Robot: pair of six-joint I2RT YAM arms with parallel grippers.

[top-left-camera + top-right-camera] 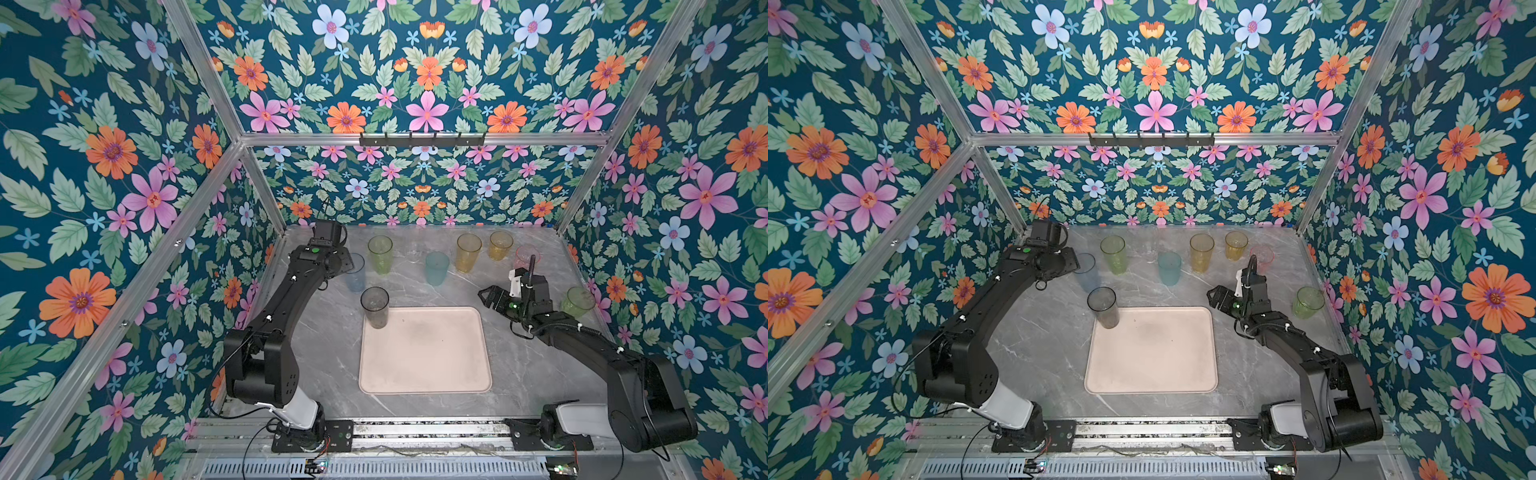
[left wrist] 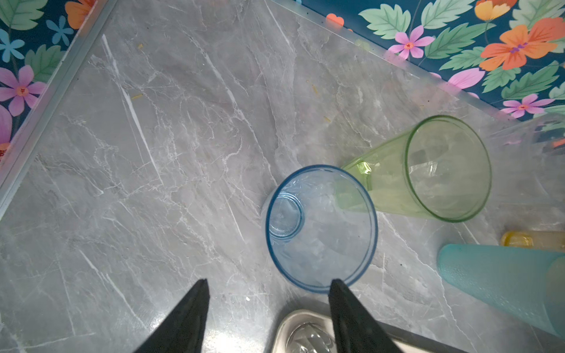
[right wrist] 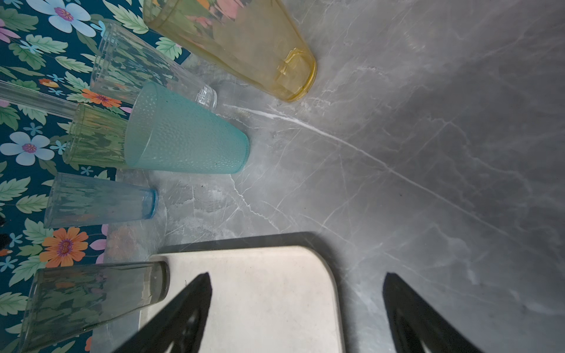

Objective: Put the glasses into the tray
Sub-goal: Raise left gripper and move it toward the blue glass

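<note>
The left pincer (image 2: 269,282) is open, its two black tapered fingers set apart with nothing gripped between them. One fingertip is seen over the near rim of the pale blue tumbler (image 2: 321,229); whether they touch cannot be told. This tumbler, of smooth translucent plastic, round-mouthed and narrowing to a small base, is stood upright just ahead of the pincer, mouth up, long axis vertical. Just beyond it an upright green tumbler (image 2: 443,171) of the same tapered shape is seen, and off to one side a frosted, dimpled teal tumbler (image 2: 504,281). All are set on the grey marble-patterned table (image 2: 153,137).

The right pincer (image 3: 297,276) is spread wide and empty, over a rounded corner of the tray (image 3: 269,305), a matt, pale pink rectangle with a low rim, laid flat between the two pincers. At the tray corner nearest the left pincer a smoky grey tumbler (image 1: 375,307) is stood upright, mouth up. Ahead of the right pincer and to one side a tall amber tumbler (image 3: 244,45) is stood, and near the side wall a short green tumbler (image 1: 577,302)
</note>
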